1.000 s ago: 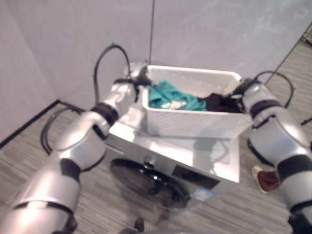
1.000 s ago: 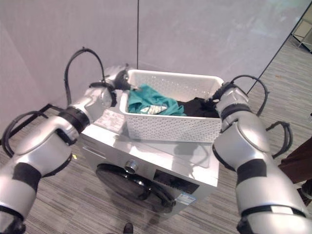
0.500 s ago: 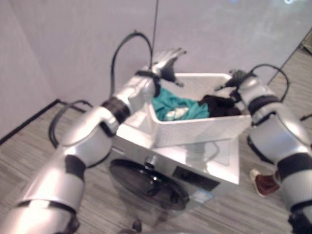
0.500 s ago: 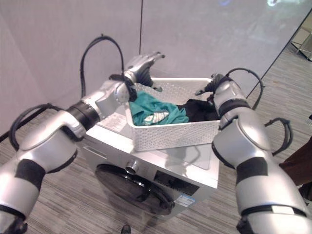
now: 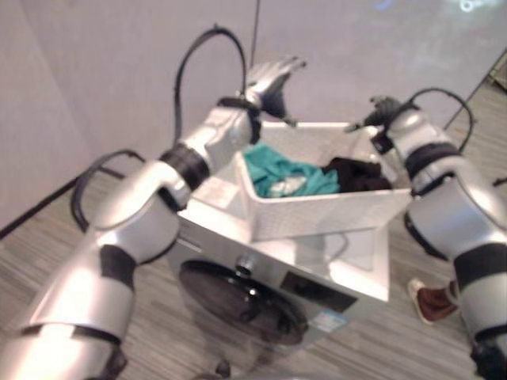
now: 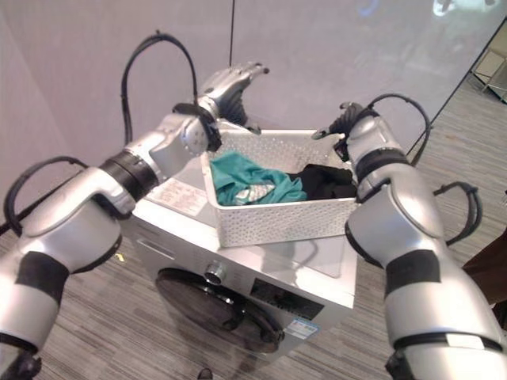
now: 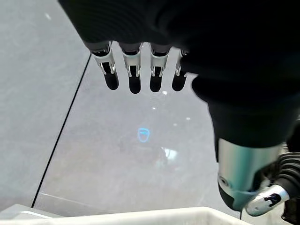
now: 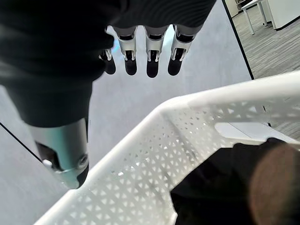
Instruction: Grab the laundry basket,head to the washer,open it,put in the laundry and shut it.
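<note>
eye views: laundry basket (image 6: 277, 210) parked on the washer (image 6: 261, 277), both hands let go and lifted since a sec ago | left wrist: left hand (image 7: 136, 70) spread, empty | right wrist: right hand (image 8: 140, 51) spread above the rim | door's next, I guess

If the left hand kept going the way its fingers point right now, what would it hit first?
Most likely the grey wall. The left hand is open above the laundry basket, its fingers aimed past the rim. Depth is unclear.
</note>
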Tool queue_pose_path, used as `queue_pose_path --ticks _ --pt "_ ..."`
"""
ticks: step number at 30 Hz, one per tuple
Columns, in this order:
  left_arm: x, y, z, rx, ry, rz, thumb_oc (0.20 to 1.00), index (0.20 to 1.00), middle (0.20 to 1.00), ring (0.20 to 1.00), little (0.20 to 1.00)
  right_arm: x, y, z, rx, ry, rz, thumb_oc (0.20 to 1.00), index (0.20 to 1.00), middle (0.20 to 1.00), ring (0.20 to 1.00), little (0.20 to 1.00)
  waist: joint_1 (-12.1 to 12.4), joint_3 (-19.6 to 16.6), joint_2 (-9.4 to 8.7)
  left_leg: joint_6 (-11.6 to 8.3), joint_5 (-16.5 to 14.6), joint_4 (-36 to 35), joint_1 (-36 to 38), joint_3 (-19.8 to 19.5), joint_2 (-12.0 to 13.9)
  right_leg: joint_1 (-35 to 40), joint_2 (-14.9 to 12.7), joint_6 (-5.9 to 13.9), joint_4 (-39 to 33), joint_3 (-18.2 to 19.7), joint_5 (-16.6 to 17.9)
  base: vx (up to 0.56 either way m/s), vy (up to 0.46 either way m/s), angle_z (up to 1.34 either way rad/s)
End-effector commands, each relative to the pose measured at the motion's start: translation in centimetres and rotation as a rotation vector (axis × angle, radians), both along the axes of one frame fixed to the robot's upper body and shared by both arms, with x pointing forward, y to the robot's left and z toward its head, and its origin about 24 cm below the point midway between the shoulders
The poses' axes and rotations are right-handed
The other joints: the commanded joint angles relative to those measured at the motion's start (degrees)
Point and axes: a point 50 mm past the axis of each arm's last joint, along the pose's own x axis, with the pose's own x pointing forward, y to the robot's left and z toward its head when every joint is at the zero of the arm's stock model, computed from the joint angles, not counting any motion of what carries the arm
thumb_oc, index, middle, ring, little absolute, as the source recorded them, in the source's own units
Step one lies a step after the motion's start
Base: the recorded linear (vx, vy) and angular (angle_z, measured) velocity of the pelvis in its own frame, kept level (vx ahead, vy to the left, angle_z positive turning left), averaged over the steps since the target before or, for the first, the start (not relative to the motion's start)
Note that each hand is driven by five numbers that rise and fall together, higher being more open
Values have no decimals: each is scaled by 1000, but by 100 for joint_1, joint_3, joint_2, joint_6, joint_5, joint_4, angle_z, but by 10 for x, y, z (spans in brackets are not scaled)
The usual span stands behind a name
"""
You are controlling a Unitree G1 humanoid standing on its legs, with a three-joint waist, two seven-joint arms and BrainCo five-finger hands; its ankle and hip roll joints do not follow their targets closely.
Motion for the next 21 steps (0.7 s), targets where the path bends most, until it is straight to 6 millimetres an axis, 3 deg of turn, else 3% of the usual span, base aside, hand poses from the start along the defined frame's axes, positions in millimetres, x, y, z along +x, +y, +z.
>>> queue_pose_path --ticks 1,9,13,14,17,18,21 --pt "-8 -7 72 -45 -208 5 1000 1000 1000 1000 1000 -13 -23 80 -12 -235 -64 1000 1000 1000 1000 1000 156 -56 83 -337 -832 128 559 190 383 387 -790 899 251 -246 521 0 0 0" --pt "-18 27 122 -289 -275 -8 1000 1000 1000 1000 1000 -20 -5 131 47 -464 7 1000 1000 1000 1000 1000 27 -199 169 -388 -794 251 611 145 456 383 -754 835 411 -56 344 -47 -30 -1" --pt "-24 43 141 -338 -320 -5 1000 1000 1000 1000 1000 -22 1 142 40 -504 43 1000 1000 1000 1000 1000 -66 -242 215 -392 -757 302 578 106 478 322 -730 781 504 106 299 -73 -43 1" --pt "-27 61 152 -372 -345 20 1000 1000 1000 1000 1000 -24 -1 146 22 -507 41 1000 1000 1000 1000 1000 -86 -290 259 -399 -755 300 598 126 516 322 -715 749 504 125 206 -71 -50 0" --pt "-31 76 163 -406 -362 42 1000 1000 1000 1000 1000 -28 -6 153 -7 -519 29 1000 1000 1000 1000 1000 -77 -304 287 -420 -747 322 633 170 563 342 -688 717 513 81 82 -70 -68 -5" --pt "-39 90 179 -432 -401 57 1000 1000 1000 1000 1000 -34 -17 159 -42 -522 -1 1000 1000 1000 1000 1000 -49 -323 303 -450 -759 331 663 207 616 376 -659 697 510 29 -57 -91 -92 0" --pt "-43 101 188 -457 -421 74 1000 1000 1000 1000 1000 -41 -31 165 -62 -528 -35 1000 1000 1000 1000 1000 -57 -359 299 -480 -714 305 641 207 641 382 -625 671 478 -14 -78 -77 -89 -1"
